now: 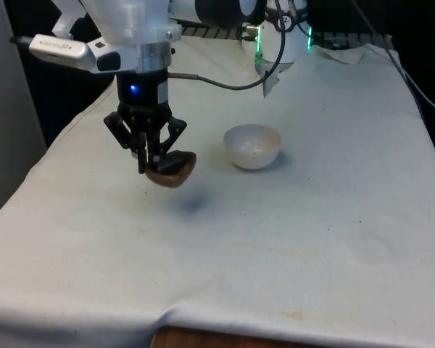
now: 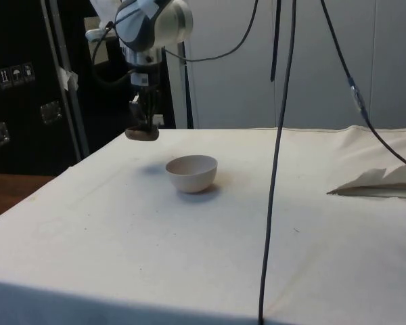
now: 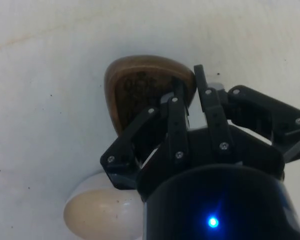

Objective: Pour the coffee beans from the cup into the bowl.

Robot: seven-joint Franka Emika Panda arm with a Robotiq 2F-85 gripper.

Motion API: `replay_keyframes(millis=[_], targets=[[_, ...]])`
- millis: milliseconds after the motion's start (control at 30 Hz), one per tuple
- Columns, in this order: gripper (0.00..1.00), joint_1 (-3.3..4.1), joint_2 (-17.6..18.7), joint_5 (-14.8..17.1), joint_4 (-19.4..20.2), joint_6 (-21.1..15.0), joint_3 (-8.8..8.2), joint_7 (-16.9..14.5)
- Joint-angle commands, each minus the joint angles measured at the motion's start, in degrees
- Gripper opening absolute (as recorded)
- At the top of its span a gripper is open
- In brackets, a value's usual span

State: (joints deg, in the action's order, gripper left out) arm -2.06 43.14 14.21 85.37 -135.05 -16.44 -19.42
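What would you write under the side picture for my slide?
Gripper holds a brown cup above the cloth, beside the white bowl.

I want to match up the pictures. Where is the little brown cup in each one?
Front view: the brown cup hangs in the gripper, above the cloth, to the front view's left of the white bowl.
Side view: the cup is held up beyond the bowl.
Wrist view: the cup is pinched at its rim.
Shared landmark: the bowl.

The claw (image 3: 190,87) covers part of the cup's (image 3: 140,90) rim — the bowl (image 3: 97,212) is half hidden behind it.
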Motion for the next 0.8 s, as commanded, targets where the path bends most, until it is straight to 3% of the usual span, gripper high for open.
replay_keyframes(millis=[0,133,167,200,467,500,533,767], targets=[[0.03,0.46,-1.38,-0.4,1.95,-1.09,-0.52,0.11],[0.03,0.63,-3.04,-0.63,3.55,-0.86,-0.69,0.23],[0.03,0.17,-2.18,-0.17,2.23,0.0,-0.17,0.0],[0.03,0.69,-3.5,-0.63,3.95,-0.74,-0.69,0.29],[0.03,1.15,-7.68,-1.15,8.19,-0.57,-1.15,0.46],[0.03,0.63,-6.76,-0.57,6.99,0.06,-0.63,0.0],[0.03,1.2,-8.14,-1.26,8.71,-0.57,-1.2,0.52],[0.03,1.55,-11.63,-2.23,12.43,-1.09,-1.32,0.97]])
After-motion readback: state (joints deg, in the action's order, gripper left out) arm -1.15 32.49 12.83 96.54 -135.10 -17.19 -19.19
